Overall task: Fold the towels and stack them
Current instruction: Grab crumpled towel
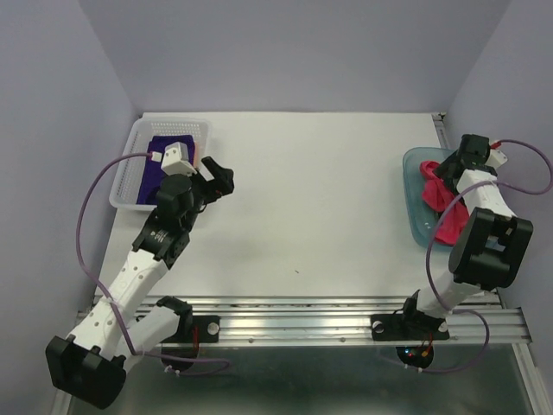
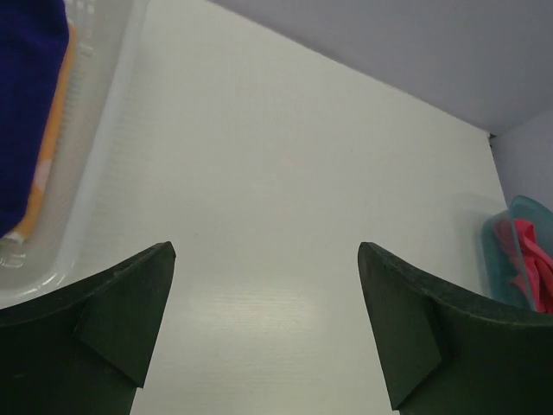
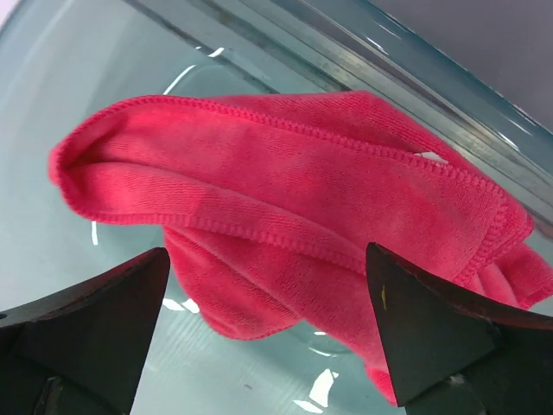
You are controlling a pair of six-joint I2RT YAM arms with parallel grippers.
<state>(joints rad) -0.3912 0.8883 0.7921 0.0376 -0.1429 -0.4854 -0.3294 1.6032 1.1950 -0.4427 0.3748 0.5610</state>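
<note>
The pink-red towel (image 1: 442, 207) lies crumpled in the teal tub (image 1: 413, 212) at the right; it fills the right wrist view (image 3: 285, 190). My right gripper (image 3: 268, 303) is open just above it, jaws wide on either side of a fold, gripping nothing; it shows in the top view (image 1: 451, 164). The dark purple towel (image 1: 158, 169) lies in the clear basket (image 1: 131, 164) at the far left, with the orange towel (image 2: 54, 130) as an edge beside it (image 2: 26, 104). My left gripper (image 2: 266, 285) is open and empty over the bare table right of the basket (image 1: 218, 177).
The white table (image 1: 311, 199) lies between the basket and the tub. Purple walls enclose the back and sides. An aluminium rail (image 1: 346, 311) with the arm bases runs along the near edge. Purple cables (image 1: 86, 207) loop beside each arm.
</note>
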